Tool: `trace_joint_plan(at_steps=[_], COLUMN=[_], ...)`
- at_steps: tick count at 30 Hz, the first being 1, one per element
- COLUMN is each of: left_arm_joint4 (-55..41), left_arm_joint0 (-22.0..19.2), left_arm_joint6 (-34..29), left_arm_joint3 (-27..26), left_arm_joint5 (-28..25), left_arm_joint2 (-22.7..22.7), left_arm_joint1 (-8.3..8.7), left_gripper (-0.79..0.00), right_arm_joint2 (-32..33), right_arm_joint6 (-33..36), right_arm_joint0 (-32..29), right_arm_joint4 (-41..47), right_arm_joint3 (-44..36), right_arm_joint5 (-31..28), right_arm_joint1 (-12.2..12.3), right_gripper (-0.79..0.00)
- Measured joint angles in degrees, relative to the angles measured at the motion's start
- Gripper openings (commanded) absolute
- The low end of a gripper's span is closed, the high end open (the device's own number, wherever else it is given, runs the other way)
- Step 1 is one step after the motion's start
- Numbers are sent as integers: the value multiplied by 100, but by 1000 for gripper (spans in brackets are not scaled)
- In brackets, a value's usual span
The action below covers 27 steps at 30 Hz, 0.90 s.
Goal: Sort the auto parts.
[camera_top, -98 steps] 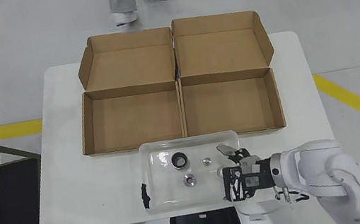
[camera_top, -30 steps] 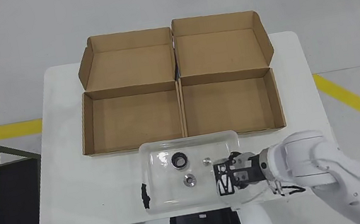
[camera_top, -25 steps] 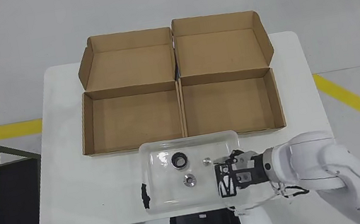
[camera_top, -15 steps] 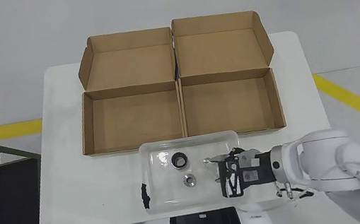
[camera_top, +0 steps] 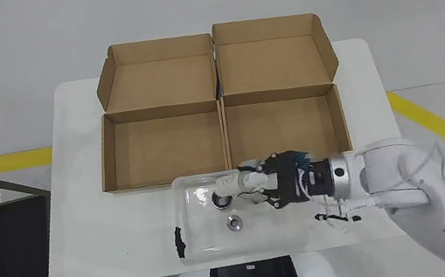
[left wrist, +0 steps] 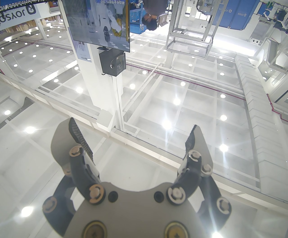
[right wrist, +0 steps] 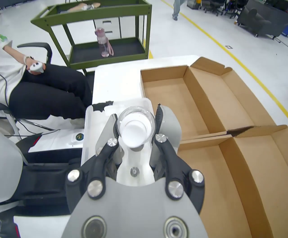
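Right pincer grips a white container over the clear tray; left pincer stands open, empty

Boxes are brown cardboard, matt, with raw fibrous edges. Tray is clear plastic, glossy. Table has a white, smooth, low-sheen top. The white container clamped in the right gripper has a clear, glossy rim. Right fingers are pale grey and matt, with black toothed pads and bright steel screws. Left gripper, jaws apart, has the same build but its screws look coppery. In the tray: one dark dull ring and one shiny metal washer.
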Motion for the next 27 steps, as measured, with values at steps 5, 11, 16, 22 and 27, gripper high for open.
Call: trace_joint_plan(at_steps=[5, 11, 16, 22, 27], left_arm_joint4=[0, 0, 0, 0, 0], left_arm_joint0=[0, 0, 0, 0, 0], left_arm_joint6=[0, 0, 0, 0, 0], left_arm_joint3=[0, 0, 0, 0, 0], left_arm_joint5=[0, 0, 0, 0, 0], left_arm_joint2=[0, 0, 0, 0, 0], left_arm_joint1=[0, 0, 0, 0, 0], left_gripper=[0, 0, 0, 0, 0], right_arm_joint2=[-104, -19, 58, 172, 244], right_arm_joint6=[-912, -1840, -2163, -2473, -2737], right_arm_joint0=[368, 464, 466, 520, 494], right_arm_joint4=[170, 15, -108, -176, -304], right_arm_joint3=[344, 376, 247, 110, -40], right_arm_joint5=[248, 548, 743, 801, 703], right_arm_joint1=[-141, -240, -290, -342, -376], right_gripper=[-785, -785, -785, -785, -785])
